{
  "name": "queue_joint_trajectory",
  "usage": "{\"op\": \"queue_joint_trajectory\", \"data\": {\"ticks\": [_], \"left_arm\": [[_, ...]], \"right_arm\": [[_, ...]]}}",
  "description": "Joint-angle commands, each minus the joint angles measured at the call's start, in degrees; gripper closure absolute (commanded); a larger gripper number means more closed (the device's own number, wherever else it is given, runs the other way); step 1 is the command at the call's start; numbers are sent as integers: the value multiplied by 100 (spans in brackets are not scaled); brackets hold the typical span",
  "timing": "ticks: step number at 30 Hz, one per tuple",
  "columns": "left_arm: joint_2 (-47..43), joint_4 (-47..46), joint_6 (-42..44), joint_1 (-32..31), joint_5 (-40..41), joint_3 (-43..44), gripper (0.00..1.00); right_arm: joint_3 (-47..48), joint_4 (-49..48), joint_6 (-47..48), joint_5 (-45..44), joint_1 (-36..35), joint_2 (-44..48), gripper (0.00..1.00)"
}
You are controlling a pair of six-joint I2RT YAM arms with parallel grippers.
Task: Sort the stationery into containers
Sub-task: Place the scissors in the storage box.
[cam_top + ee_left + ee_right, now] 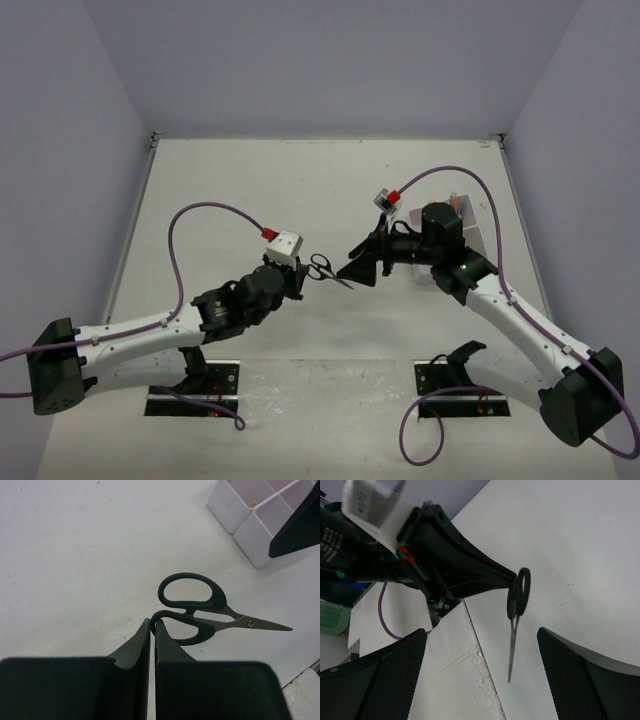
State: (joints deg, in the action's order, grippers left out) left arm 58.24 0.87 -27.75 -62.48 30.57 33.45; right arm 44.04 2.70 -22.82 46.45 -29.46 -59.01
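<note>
The black-handled scissors (324, 268) hang in the air between both arms, held above the table. My left gripper (303, 272) is shut on one handle loop; in the left wrist view (152, 625) the scissors (200, 611) stick out to the right, blades closed. My right gripper (354, 271) is open, facing the blade tip. In the right wrist view the scissors (515, 615) point toward the gap of my right gripper (482, 667), touching neither finger. The white divided tray (480, 232) stands behind the right arm, mostly hidden. Some other stationery is visible in the tray.
Two tray compartments (250, 515) show at the upper right of the left wrist view, beside a right-gripper finger (300, 525). A table seam (480, 650) runs in front of the scissors. White walls enclose the table on three sides.
</note>
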Motion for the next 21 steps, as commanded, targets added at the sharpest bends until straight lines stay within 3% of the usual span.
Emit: {"op": "queue_joint_trajectory", "data": {"ticks": [1,3,12,16,21], "left_arm": [[-625,-2025,1213,-116,-646,-623,100],[-803,-2398,1391,-124,-1062,-752,100],[-232,-2534,1772,-141,-2245,-470,100],[-62,-2334,1946,-181,-2455,-255,100],[-154,-2376,2092,-194,-2450,-325,100]], "right_arm": [[51,760,41,-433,-104,327,12],[67,1125,21,-749,-104,353,21],[496,2095,200,-505,-137,314,37],[624,2442,380,-225,-163,64,53],[533,2530,389,-299,-261,61,54]]}}
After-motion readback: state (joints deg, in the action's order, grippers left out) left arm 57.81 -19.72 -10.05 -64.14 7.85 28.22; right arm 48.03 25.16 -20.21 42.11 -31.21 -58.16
